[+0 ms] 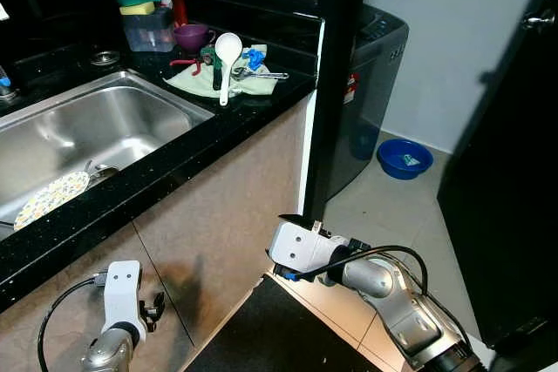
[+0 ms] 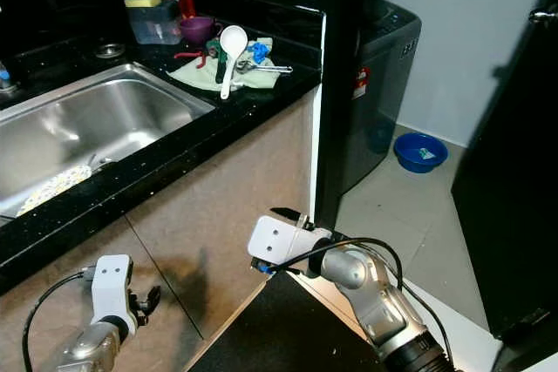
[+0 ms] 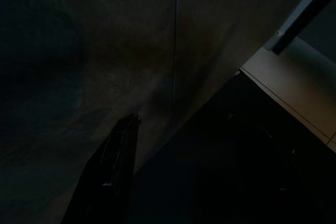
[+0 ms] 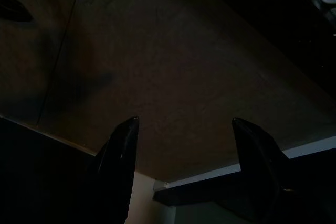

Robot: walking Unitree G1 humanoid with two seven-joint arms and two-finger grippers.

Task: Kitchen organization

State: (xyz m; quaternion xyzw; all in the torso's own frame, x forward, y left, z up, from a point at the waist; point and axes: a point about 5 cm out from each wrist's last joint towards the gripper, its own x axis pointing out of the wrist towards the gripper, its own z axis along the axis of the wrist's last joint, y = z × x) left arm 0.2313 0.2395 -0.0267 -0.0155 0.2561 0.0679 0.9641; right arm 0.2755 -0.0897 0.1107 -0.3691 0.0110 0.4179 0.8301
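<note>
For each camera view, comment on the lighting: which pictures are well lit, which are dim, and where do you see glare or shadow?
Left and right eye views: bright and sharp, glare on the steel sink, shadow on the cabinet front below the counter. Left wrist view: very dark, one black finger barely visible. Right wrist view: dim, the right gripper open against the brown panel.

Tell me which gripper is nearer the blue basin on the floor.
Right. The right gripper is low in front of the cabinet, near the black pillar, on the blue basin side. The left gripper hangs low below the sink, farther away.
</note>
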